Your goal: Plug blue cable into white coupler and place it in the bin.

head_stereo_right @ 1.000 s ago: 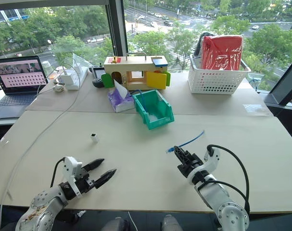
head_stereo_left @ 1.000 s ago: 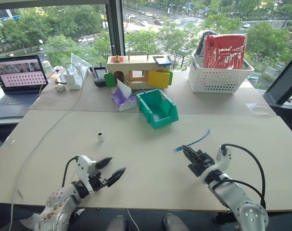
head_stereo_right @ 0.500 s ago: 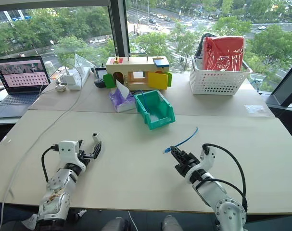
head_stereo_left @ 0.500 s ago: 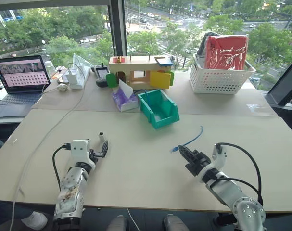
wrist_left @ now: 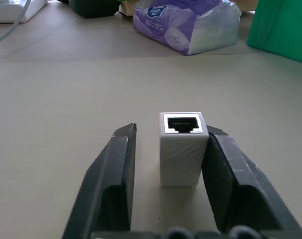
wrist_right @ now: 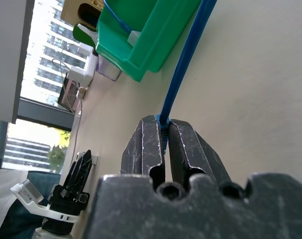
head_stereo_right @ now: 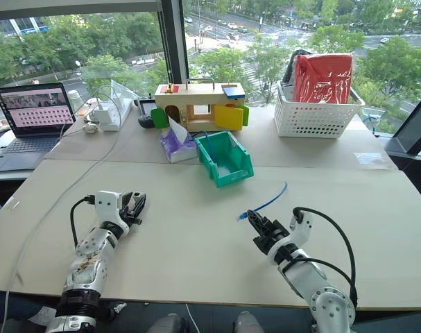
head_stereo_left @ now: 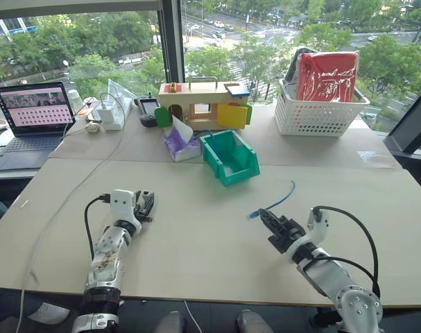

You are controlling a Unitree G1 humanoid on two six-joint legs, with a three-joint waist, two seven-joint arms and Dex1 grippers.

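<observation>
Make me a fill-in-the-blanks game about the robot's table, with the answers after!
1. The right gripper is pinching the thin ____ cable.
2. The white coupler stands between the fingers of the ____ gripper.
3. The bin behind the cable is coloured ____.
4. The white basket holds a ____ bag.

Answers: blue; left; green; red
</observation>
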